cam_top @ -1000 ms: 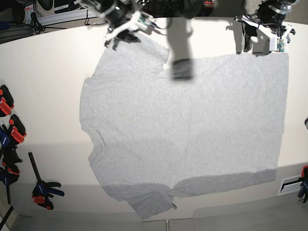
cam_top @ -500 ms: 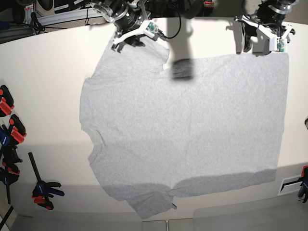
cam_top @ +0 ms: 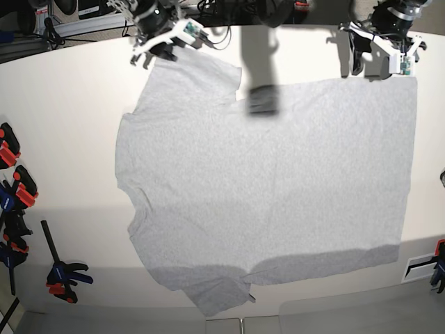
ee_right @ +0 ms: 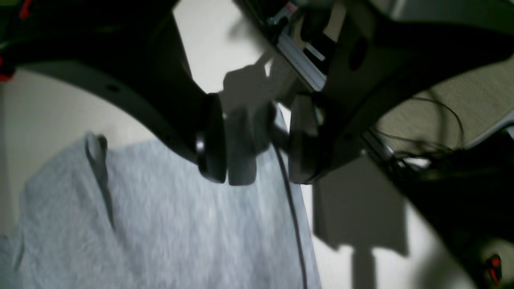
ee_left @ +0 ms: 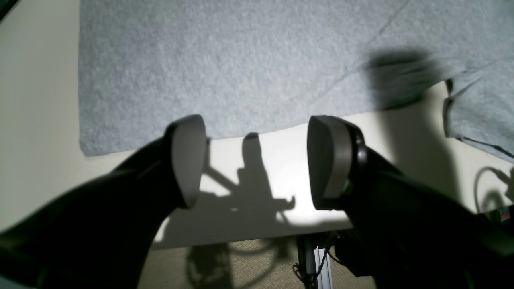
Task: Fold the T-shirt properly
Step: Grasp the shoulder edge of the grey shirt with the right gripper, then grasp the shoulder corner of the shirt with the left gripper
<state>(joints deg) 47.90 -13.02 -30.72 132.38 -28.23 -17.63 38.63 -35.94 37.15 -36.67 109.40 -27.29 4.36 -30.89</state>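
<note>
The light grey T-shirt (cam_top: pixel 271 181) lies spread flat on the cream table (cam_top: pixel 62 104), plain side up, no lettering showing. My left gripper (cam_top: pixel 368 68) is open above the table's far edge, just beyond the shirt's far right corner. In the left wrist view it (ee_left: pixel 257 160) hangs over bare table with the shirt's hem (ee_left: pixel 241 60) just ahead. My right gripper (cam_top: pixel 154 54) is at the far left sleeve's edge. In the right wrist view it (ee_right: pixel 257 144) is open and empty, its jaws apart over the sleeve (ee_right: pixel 160 224).
Orange-and-black clamps (cam_top: pixel 14 188) and another clamp (cam_top: pixel 64 275) lie along the table's left side. One more clamp (cam_top: pixel 438 264) is at the right edge. A dark shadow (cam_top: pixel 263 97) falls on the shirt near the far sleeve's armpit. Cables and frames run behind the far edge.
My right gripper has swung left and back, from over the sleeve to the sleeve's far left edge. The left arm and the shirt have not moved.
</note>
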